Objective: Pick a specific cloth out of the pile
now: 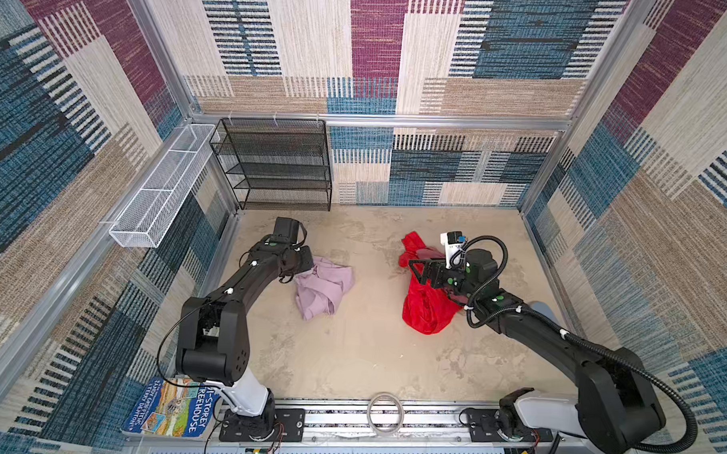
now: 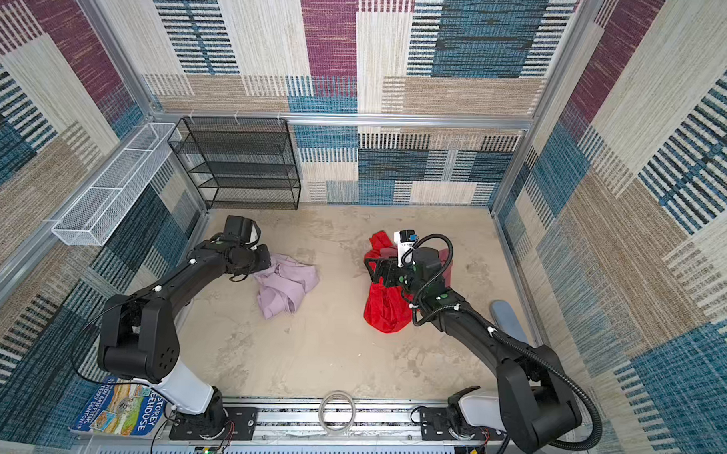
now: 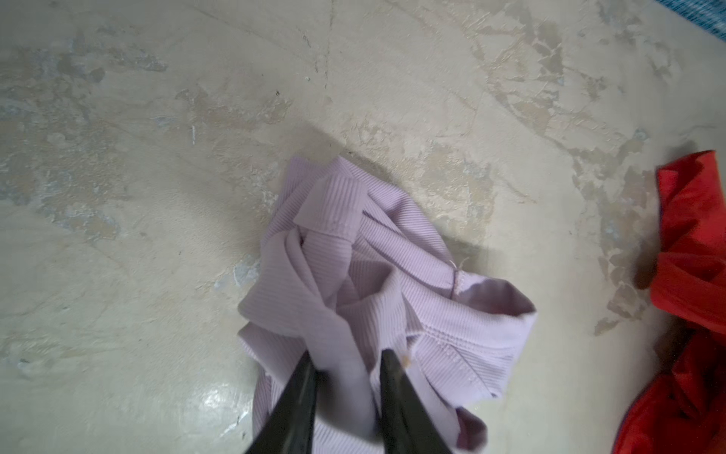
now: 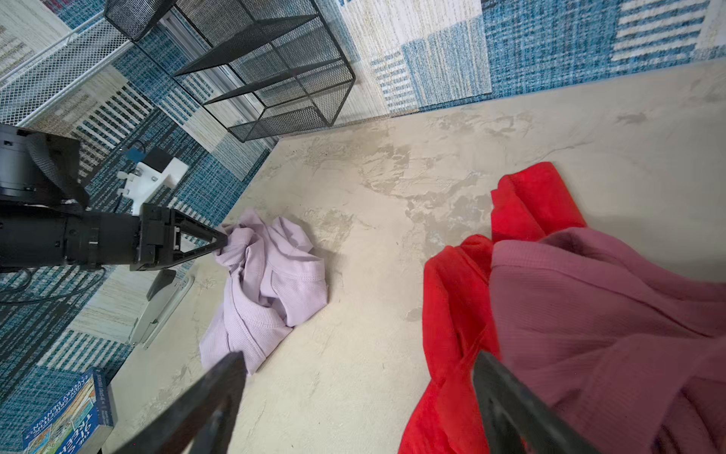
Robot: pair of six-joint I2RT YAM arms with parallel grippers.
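The cloth point(image 1: 324, 289) point(image 2: 287, 287), pale lilac and ribbed, lies crumpled on the table left of centre, apart from the pile. My left gripper point(image 1: 310, 267) point(image 3: 347, 355) is at its left edge. Its jaws are slightly parted, and a raised fold of the cloth point(image 3: 393, 255) sits loosely between them. The pile point(image 1: 425, 309) at the right is a bright red cloth point(image 4: 455, 298) with a dusty mauve cloth point(image 4: 589, 306) on it. My right gripper point(image 1: 414, 271) point(image 4: 358, 357) hangs wide open over the pile's left edge with nothing between its fingers.
A black mesh shelf point(image 1: 276, 162) stands at the back left. A white wire basket point(image 1: 163, 188) hangs on the left wall. A book point(image 1: 168, 408) lies at the front left. A clear ring point(image 1: 383, 411) rests on the front rail, and a grey-blue object point(image 1: 546, 309) sits by the right wall.
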